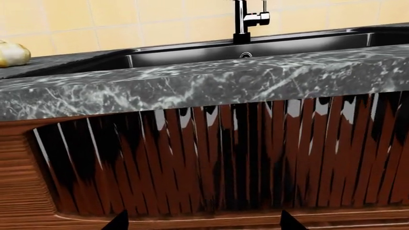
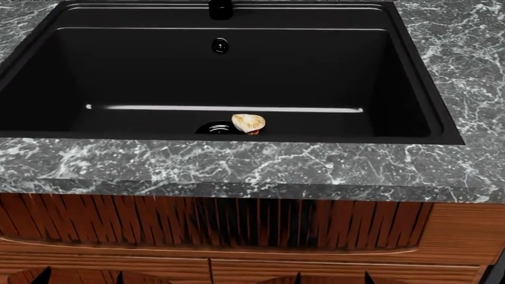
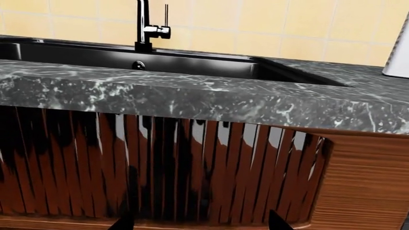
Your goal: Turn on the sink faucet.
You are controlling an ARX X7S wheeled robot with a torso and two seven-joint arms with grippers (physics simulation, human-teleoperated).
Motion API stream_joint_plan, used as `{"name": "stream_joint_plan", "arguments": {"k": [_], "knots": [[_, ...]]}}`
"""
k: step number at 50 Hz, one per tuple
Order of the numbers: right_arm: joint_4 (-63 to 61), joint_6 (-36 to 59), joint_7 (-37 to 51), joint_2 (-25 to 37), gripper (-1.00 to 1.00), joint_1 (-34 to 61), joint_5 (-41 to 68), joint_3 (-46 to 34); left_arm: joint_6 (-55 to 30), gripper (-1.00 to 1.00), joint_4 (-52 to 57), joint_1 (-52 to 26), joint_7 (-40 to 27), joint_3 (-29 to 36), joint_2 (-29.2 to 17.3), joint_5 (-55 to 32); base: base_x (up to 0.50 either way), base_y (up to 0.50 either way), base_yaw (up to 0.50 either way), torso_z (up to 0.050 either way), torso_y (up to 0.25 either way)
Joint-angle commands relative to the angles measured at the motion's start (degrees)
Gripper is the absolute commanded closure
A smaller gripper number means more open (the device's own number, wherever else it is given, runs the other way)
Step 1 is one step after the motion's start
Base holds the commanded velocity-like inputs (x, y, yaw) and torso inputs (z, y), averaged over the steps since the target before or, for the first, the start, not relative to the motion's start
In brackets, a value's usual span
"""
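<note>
The sink faucet [image 1: 242, 21] is a glossy black tube at the back of the sink, with a chrome side block [image 1: 257, 19] and a thin upright lever [image 1: 265, 5]. It also shows in the right wrist view [image 3: 142, 24]; the head view shows only its base [image 2: 221, 8]. The sink [image 2: 47, 71] is a deep black basin with an overflow hole [image 2: 220, 45] and a drain [image 2: 214, 128]. My left gripper [image 1: 204, 225] and right gripper [image 3: 201, 224] are open and empty, low in front of the cabinet, below the counter and far from the faucet.
A pale shell-like object [image 2: 248, 122] lies in the basin by the drain. The grey marble counter [image 2: 236, 165] overhangs a ribbed wooden cabinet front [image 2: 213, 225]. A yellowish object [image 1: 11, 53] sits on the counter left of the sink, a white object [image 3: 399, 48] to its right.
</note>
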Motion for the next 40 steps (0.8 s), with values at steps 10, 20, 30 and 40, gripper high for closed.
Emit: {"name": "stream_joint_plan", "arguments": {"k": [10, 20, 30, 40], "knots": [[0.02, -0.44, 1.6, 0.95, -1.0, 0.07, 0.64, -0.76, -1.43, -1.0, 0.62, -0.36, -1.06, 1.02, -0.68, -1.2, 0.07, 0.17, 0.0, 0.0, 0.0], [0.19, -0.32, 1.61, 1.36, -1.0, 0.31, 0.81, -1.77, -3.02, -1.0, 0.01, -0.74, -1.99, 1.43, -1.0, -1.27, 0.0, 0.0, 0.0, 0.0, 0.0], [0.2, -0.23, 2.29, 1.68, -1.0, 0.39, 0.94, -2.16, -2.35, -1.0, 0.48, -0.46, -1.65, 1.28, -1.35, -3.08, 0.0, 0.0, 0.0, 0.0, 0.0], [0.14, -0.33, 2.68, 2.03, -1.0, 0.43, 1.23, -2.59, -0.53, -1.0, 0.71, -0.5, -1.44, 2.4, -1.56, -3.11, 0.0, 0.0, 0.0, 0.03, 0.0]]}}
